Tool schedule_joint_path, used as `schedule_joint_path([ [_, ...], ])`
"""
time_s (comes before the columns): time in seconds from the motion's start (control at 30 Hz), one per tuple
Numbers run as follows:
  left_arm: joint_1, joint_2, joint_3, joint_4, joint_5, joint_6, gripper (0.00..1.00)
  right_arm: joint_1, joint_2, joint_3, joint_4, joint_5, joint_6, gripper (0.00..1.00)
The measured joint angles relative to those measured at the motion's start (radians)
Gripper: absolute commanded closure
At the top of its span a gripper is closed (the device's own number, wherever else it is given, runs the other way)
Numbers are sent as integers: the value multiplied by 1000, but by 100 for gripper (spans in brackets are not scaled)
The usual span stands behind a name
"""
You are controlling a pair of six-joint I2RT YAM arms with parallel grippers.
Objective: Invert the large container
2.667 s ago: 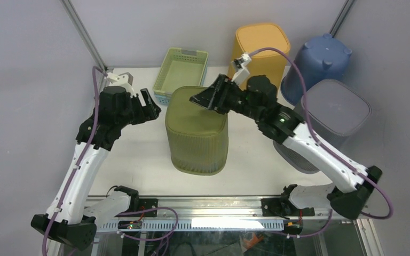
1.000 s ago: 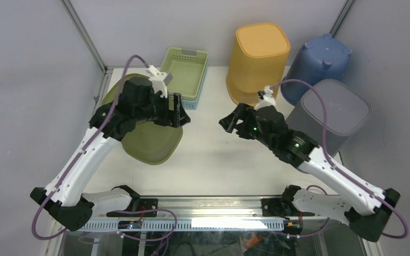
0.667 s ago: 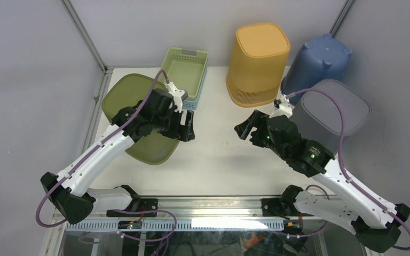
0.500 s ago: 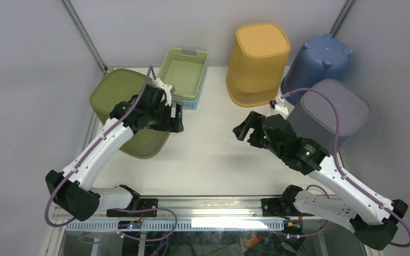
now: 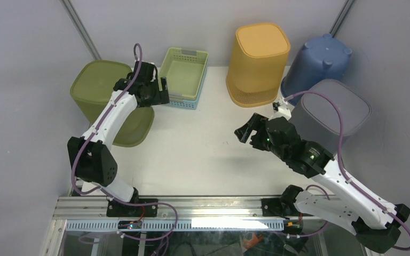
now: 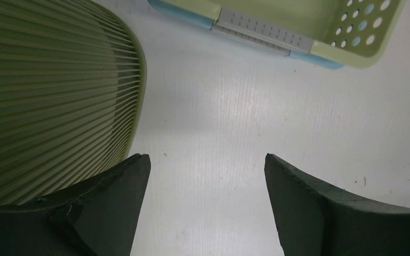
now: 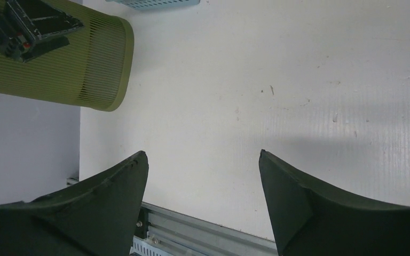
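One olive container (image 5: 93, 85) | partly behind left arm (image 5: 105, 118) | left pincer (image 6: 204, 160) spread, empty

No readable text, labels, brands, numbers or signs in any view. Containers, baskets, arms and worktop all appear unmarked at this resolution.

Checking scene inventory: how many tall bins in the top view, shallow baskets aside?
4. Olive bin at the left edge of the table; orange bin at the back; blue bin at the far right; grey bin just in front of it. More could hide behind these.
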Motion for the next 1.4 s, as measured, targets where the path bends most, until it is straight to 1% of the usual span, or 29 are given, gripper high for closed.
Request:
schedule_joint_path([
  [0.1,8,3,13,19,-5,-5,24,0,-43,-3,-16,5,14,20],
  [0.23,-18,-90,-59,36,22,-20,23,0,-90,-14,-34,14,27,20],
  [0.33,-140,-230,-172,13,16,-59,22,0,-100,-29,-35,18,30,20],
  [0.43,-247,-371,-286,-2,16,-136,20,0,-71,-43,-30,14,29,20],
  [0.5,-251,-465,-361,-20,-24,-202,17,0,-37,-43,-21,4,27,20],
  [0.6,-235,-617,-460,-44,-142,-314,15,0,24,-43,5,-18,26,20],
  [0.67,-232,-682,-497,-47,-212,-369,12,0,44,-43,14,-29,26,20],
  [0.73,-209,-716,-522,-51,-282,-420,14,1,48,-43,21,-35,20,19],
  [0.8,-155,-723,-539,-48,-325,-452,16,1,43,-43,25,-34,11,19],
  [0.93,8,-730,-601,-1,-368,-499,16,1,19,-43,24,-25,3,19],
  [1.0,43,-737,-617,27,-384,-513,16,1,3,-43,22,-20,3,19],
  [1.03,51,-735,-619,45,-386,-514,14,1,-5,-43,20,-17,3,19],
  [1.1,77,-701,-616,112,-373,-481,13,1,-18,-43,16,-14,3,19],
  [1.2,150,-572,-566,200,-307,-399,13,1,-25,-43,14,-11,3,19],
  [1.23,197,-501,-531,238,-262,-357,13,1,-25,-43,12,-11,3,19],
  [1.33,309,-355,-456,360,-121,-273,13,1,-25,-43,-3,-8,3,19],
  [1.4,349,-261,-393,402,-56,-228,13,1,-26,-43,-11,-5,3,19],
])
